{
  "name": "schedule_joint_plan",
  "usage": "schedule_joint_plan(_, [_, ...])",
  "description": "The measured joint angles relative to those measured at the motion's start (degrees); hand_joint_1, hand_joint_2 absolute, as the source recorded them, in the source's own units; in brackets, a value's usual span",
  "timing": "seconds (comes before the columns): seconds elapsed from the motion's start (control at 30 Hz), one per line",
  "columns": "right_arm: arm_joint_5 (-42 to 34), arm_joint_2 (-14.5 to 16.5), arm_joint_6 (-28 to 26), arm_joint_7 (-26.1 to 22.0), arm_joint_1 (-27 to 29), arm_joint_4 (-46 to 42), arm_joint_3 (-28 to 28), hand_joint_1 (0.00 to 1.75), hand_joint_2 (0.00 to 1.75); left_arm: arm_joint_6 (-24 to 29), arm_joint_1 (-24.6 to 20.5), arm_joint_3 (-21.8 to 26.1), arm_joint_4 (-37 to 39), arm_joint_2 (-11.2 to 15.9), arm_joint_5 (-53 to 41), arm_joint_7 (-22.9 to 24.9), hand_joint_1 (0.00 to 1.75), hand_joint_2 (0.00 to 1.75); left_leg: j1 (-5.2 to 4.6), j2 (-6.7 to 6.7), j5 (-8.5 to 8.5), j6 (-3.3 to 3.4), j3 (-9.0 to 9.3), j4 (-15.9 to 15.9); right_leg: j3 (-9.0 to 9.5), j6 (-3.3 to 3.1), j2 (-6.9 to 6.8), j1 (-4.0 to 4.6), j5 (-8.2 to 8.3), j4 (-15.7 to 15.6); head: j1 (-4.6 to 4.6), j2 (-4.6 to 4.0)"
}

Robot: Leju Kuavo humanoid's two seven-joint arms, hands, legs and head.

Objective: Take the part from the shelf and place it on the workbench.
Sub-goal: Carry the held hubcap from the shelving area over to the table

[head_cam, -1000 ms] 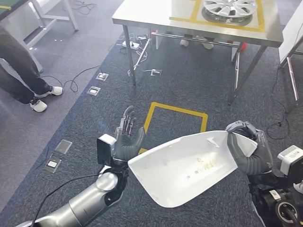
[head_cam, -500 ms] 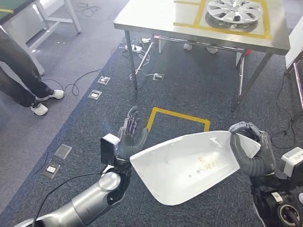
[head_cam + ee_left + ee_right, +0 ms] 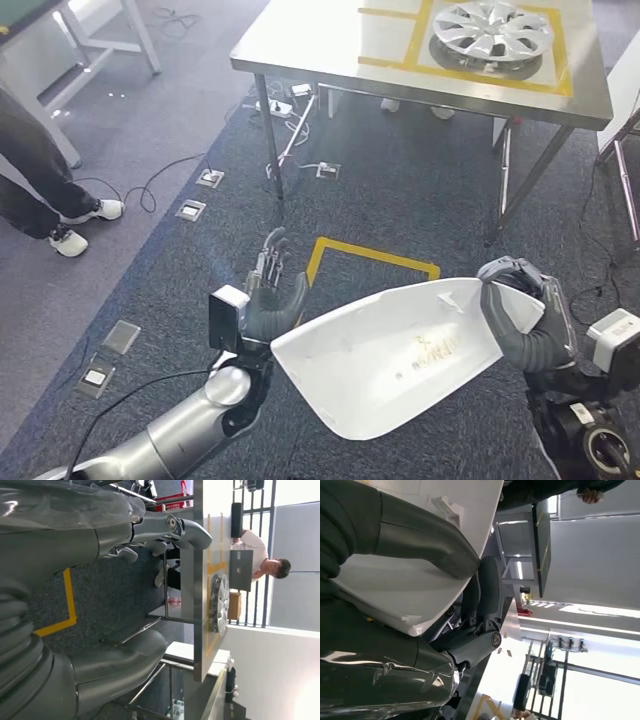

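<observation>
Right hand (image 3: 528,325) gripped the white part (image 3: 389,355) at its end nearest the worktop (image 3: 332,45), thumb over its upper face, fingers wrapped around the edge. Left hand (image 3: 272,290) stood beside the part's opposite end, palm facing it, fingers spread and pointing toward the worktop, holding nothing.

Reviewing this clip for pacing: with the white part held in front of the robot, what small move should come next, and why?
Probably keep stepping toward the workbench. The right hand grips one end of the white part, the left hand is at the other end, and the bench lies ahead across the carpet, out of reach.
</observation>
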Motion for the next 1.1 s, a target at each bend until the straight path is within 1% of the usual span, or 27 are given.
schedule_joint_plan(0.03, [0.0,0.0,0.0,0.0,0.0,0.0,0.0,1.75,1.75,0.0,0.0,0.0,0.0,0.0,0.0,0.0,0.0,1.75,0.09,-0.03,-0.33,0.38,0.62,-0.1,-0.46,0.2,-0.04,-0.1,-0.24,1.5,0.05,0.0])
schedule_joint_plan(0.07, [0.0,0.0,0.0,0.0,-0.1,0.0,0.0,1.75,1.75,0.0,0.0,0.0,0.0,0.0,0.0,0.0,0.0,1.75,0.11,-0.04,-0.68,0.72,1.28,-0.2,-1.76,0.37,-0.08,-0.18,-0.92,4.1,0.15,0.0])
schedule_joint_plan(0.1, [0.0,0.0,0.0,-0.1,-0.1,0.0,0.0,1.75,1.75,0.0,0.0,0.0,0.0,0.0,0.0,0.0,0.0,1.75,0.11,-0.04,-1.08,0.99,1.81,-0.2,-3.92,0.51,-0.1,-0.23,-1.96,7.9,0.29,0.0])
schedule_joint_plan(0.17, [0.0,0.1,0.0,0.0,0.0,0.0,0.0,1.75,1.75,0.0,0.2,0.0,0.0,0.0,0.0,0.0,0.0,1.75,-0.04,-0.1,-1.98,1.3,2.73,-0.2,-8.89,0.77,-0.1,-0.22,-4.96,15.5,0.45,0.0])
schedule_joint_plan(0.2, [0.0,0.1,0.0,0.0,0.1,0.0,0.0,1.75,1.75,0.0,0.3,0.0,0.0,0.0,0.0,0.0,0.0,1.75,-0.14,-0.16,-2.48,1.35,3.29,-0.2,-10.66,0.84,-0.1,-0.23,-6.03,17.4,0.48,0.0])
schedule_joint_plan(0.23, [0.0,0.1,0.0,0.0,0.2,0.0,0.0,1.75,1.75,0.0,0.4,0.0,0.0,0.0,0.0,0.0,0.0,1.75,-0.24,-0.24,-3.04,1.39,4.02,-0.2,-11.53,0.78,-0.1,-0.22,-6.06,17.3,0.52,0.0])
schedule_joint_plan(0.27, [0.0,0.1,0.0,0.0,0.2,0.0,-0.1,1.75,1.75,0.0,0.5,0.0,0.0,0.0,0.0,0.0,0.0,1.75,-0.35,-0.31,-3.64,1.38,4.88,-0.2,-11.47,0.6,-0.1,-0.17,-4.73,15.1,0.56,0.0])
schedule_joint_plan(0.3, [0.0,0.1,0.0,0.0,0.2,0.0,-0.1,1.75,1.75,0.0,0.5,0.0,0.0,0.0,0.0,0.1,0.0,1.75,-0.46,-0.36,-4.28,1.35,5.78,-0.2,-10.72,0.23,-0.09,-0.05,-1.97,11.5,0.6,0.0])
schedule_joint_plan(0.33, [0.0,0.1,0.0,0.0,0.2,0.0,-0.1,1.75,1.75,0.0,0.5,0.0,0.0,0.0,0.0,0.1,0.0,1.75,-0.6,-0.38,-4.9,1.27,6.59,-0.2,-9.96,-0.26,-0.08,0.15,1.56,7.2,0.67,0.0])
schedule_joint_plan(0.4, [-0.1,0.1,0.0,0.0,0.1,0.1,0.0,1.75,1.75,0.0,0.5,0.0,0.1,-0.1,-0.1,0.2,0.0,1.75,-0.77,-0.49,-5.89,0.88,7.43,-0.1,-8.73,-1.08,-0.08,0.61,5.92,1.7,0.78,0.0])
schedule_joint_plan(0.43, [-0.1,0.1,0.0,0.0,0.1,0.2,0.0,1.75,1.75,0.0,0.6,0.0,0.1,-0.1,-0.1,0.3,0.0,1.75,-0.82,-0.53,-6.18,0.63,7.59,0.0,-8.43,-1.41,-0.1,0.75,6.51,0.7,0.85,0.0])
schedule_joint_plan(0.5, [-0.2,0.1,0.0,0.0,0.0,0.3,0.0,1.75,1.75,0.1,0.5,0.0,0.1,-0.1,-0.2,0.4,0.0,1.75,-0.8,-0.52,-6.58,0.06,7.76,0.4,-7.26,-1.89,-0.1,0.66,6.35,0.3,0.84,0.0])
schedule_joint_plan(0.53, [-0.2,0.1,0.0,-0.1,-0.1,0.3,-0.1,1.75,1.75,0.1,0.4,0.0,0.1,-0.1,-0.3,0.4,0.0,1.75,-0.77,-0.45,-6.73,-0.23,7.45,1.5,-6.71,-2.16,-0.11,0.53,6.18,0.0,0.81,0.0])
schedule_joint_plan(0.57, [-0.2,0.2,0.0,-0.1,-0.2,0.3,-0.1,1.75,1.75,0.2,0.2,0.0,0.1,-0.1,-0.3,0.4,0.0,1.75,-0.68,-0.38,-7.15,-0.57,6.43,3.6,-6.14,-2.41,-0.1,0.39,6.03,-0.2,0.73,0.0])
schedule_joint_plan(0.63, [-0.2,0.2,0.1,-0.1,-0.3,0.4,-0.1,1.75,1.75,0.2,0.2,0.0,0.1,0.0,-0.4,0.5,0.0,1.75,-0.32,-0.25,-9.03,-1.29,2.01,10.6,-5.32,-2.78,-0.1,0.26,5.46,-0.5,0.55,0.0])
schedule_joint_plan(0.67, [-0.2,0.3,0.2,-0.1,-0.3,0.5,0.0,1.75,1.75,0.3,0.3,0.0,0.1,0.0,-0.4,0.5,0.0,1.75,-0.08,-0.23,-10.33,-1.62,-0.73,14.2,-5.01,-2.82,-0.08,0.22,5.06,-0.5,0.47,0.0])
schedule_joint_plan(0.7, [-0.2,0.3,0.2,-0.1,-0.2,0.6,0.0,1.75,1.75,0.3,0.4,0.0,0.1,0.0,-0.4,0.5,0.0,1.75,0.15,-0.2,-11.19,-1.89,-3.0,16.5,-4.57,-2.77,-0.05,0.18,4.59,-0.5,0.38,0.0])
schedule_joint_plan(0.73, [-0.2,0.4,0.3,-0.1,-0.2,0.6,0.0,1.75,1.75,0.3,0.5,0.0,0.1,0.0,-0.4,0.5,0.0,1.75,0.35,-0.16,-11.15,-2.09,-4.36,17.0,-4.0,-2.66,-0.02,0.1,4.07,-0.5,0.32,0.0])
schedule_joint_plan(0.77, [-0.2,0.4,0.3,-0.1,-0.1,0.7,0.0,1.75,1.75,0.3,0.5,0.0,0.1,0.0,-0.4,0.5,0.0,1.75,0.53,-0.12,-9.9,-2.23,-4.69,15.5,-3.29,-2.48,0.02,0.0,3.49,-0.5,0.27,0.0])
schedule_joint_plan(0.8, [-0.2,0.4,0.3,-0.1,-0.1,0.8,0.0,1.75,1.75,0.4,0.5,0.0,0.1,0.1,-0.4,0.5,0.0,1.75,0.67,-0.06,-7.34,-2.33,-4.02,12.2,-2.49,-2.23,0.04,-0.13,2.86,-0.5,0.24,0.0])
schedule_joint_plan(0.83, [-0.2,0.4,0.3,-0.2,-0.1,0.9,0.0,1.75,1.75,0.4,0.5,0.0,0.1,0.1,-0.5,0.5,0.0,1.75,0.79,0.05,-4.03,-2.37,-2.94,7.9,-1.95,-1.93,0.05,-0.22,2.21,-0.5,0.19,0.0])
schedule_joint_plan(0.87, [-0.2,0.4,0.3,-0.2,-0.1,1.0,0.0,1.75,1.75,0.4,0.5,0.0,0.1,0.1,-0.5,0.5,0.0,1.75,0.79,0.2,-1.82,-2.18,-2.01,4.3,-1.36,-1.58,0.12,-0.24,1.57,-0.4,0.14,0.0])
schedule_joint_plan(0.9, [-0.2,0.4,0.4,-0.2,-0.1,1.0,0.0,1.75,1.75,0.4,0.5,0.0,0.1,0.1,-0.5,0.6,0.0,1.75,0.68,0.31,-0.25,-1.85,-1.35,1.9,-1.03,-1.18,0.16,-0.19,0.96,-0.3,0.15,0.0])
schedule_joint_plan(0.93, [-0.2,0.4,0.5,-0.2,-0.1,1.0,0.0,1.75,1.75,0.4,0.5,0.0,0.1,0.1,-0.5,0.6,0.0,1.75,0.58,0.34,0.25,-1.36,-1.11,0.7,-0.73,-0.78,0.21,-0.13,0.56,-0.2,0.16,0.0])
schedule_joint_plan(1.03, [-0.2,0.4,0.6,-0.3,-0.1,1.1,-0.1,1.75,1.75,0.4,0.4,0.0,0.1,0.0,-0.6,0.6,0.0,1.75,0.49,0.16,-0.38,0.09,-0.19,0.6,-0.26,0.12,0.14,-0.24,-0.16,0.5,0.3,0.0])
schedule_joint_plan(1.07, [-0.2,0.4,0.6,-0.3,-0.1,1.1,-0.1,1.75,1.75,0.4,0.3,0.0,0.1,0.0,-0.6,0.6,0.0,1.75,0.5,0.14,-0.69,0.45,0.41,0.5,-1.11,0.25,0.07,-0.32,-0.47,2.3,0.37,0.0])
schedule_joint_plan(1.1, [-0.2,0.5,0.6,-0.4,-0.2,1.1,-0.1,1.75,1.75,0.4,0.2,0.0,0.1,0.0,-0.6,0.6,0.0,1.75,0.51,0.1,-1.03,0.76,1.04,0.4,-2.72,0.35,0.0,-0.38,-1.04,5.3,0.47,0.0])
